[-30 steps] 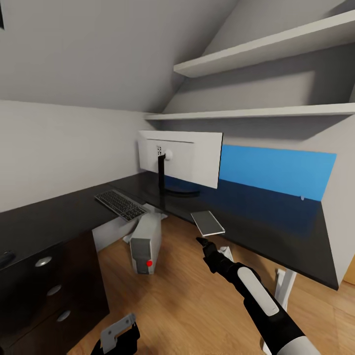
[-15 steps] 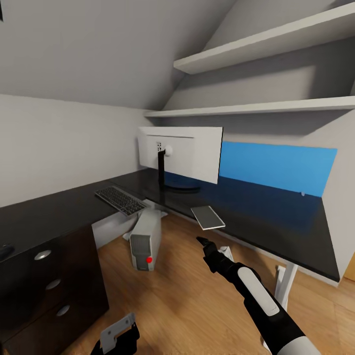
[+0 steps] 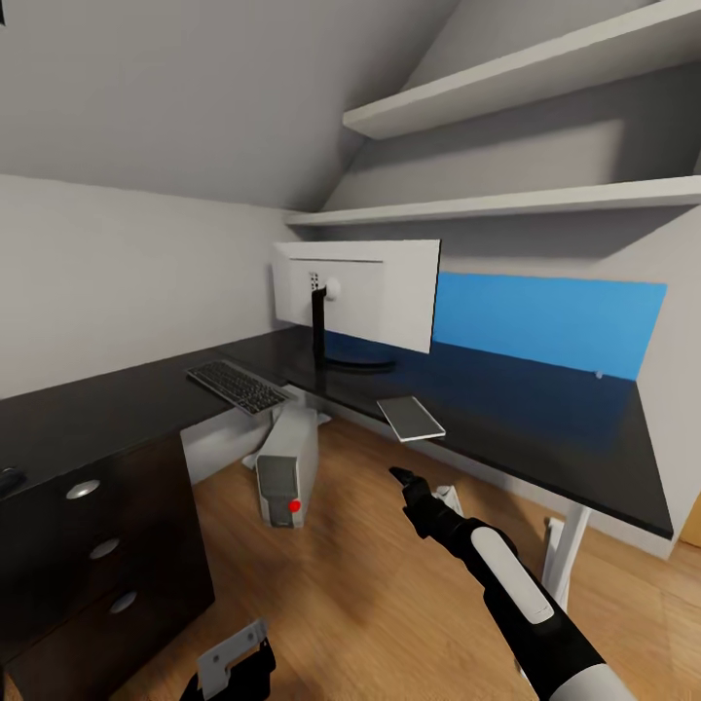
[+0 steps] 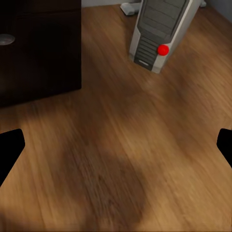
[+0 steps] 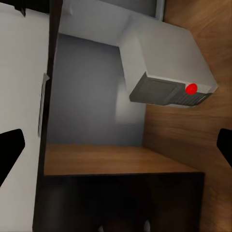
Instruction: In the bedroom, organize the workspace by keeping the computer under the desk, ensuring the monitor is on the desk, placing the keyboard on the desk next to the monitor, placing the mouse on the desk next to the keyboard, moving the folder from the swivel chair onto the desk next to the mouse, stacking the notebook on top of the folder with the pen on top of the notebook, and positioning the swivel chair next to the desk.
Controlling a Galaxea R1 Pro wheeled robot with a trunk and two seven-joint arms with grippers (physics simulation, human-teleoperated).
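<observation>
Compared with one second ago, the whole head picture sits a little differently: the shelves (image 3: 526, 200) and the monitor (image 3: 356, 302) stand slightly higher in the frame, so the camera has moved, not the things. The right gripper (image 3: 402, 479) keeps the same pose in the lower centre, pointing toward the bench (image 3: 545, 428).

In the head view the monitor stands on the bench in the middle of the frame, the keyboard (image 3: 237, 386) lies left of it, and a flat grey notebook (image 3: 411, 418) lies at the near edge of the bench, partly over it. The computer (image 3: 286, 467) stands on the wooden floor (image 3: 331, 574) under the bench, beside the dark drawer cabinet (image 3: 97, 545) at the lower left.

The left wrist view adds the computer (image 4: 162, 31) from close, with its red button, in the upper part of the frame. Its fingers (image 4: 9, 150) are spread wide apart, holding nothing. The right wrist view shows the computer (image 5: 166, 72) at the upper right, and these fingers (image 5: 9, 147) are also spread open and empty.
</observation>
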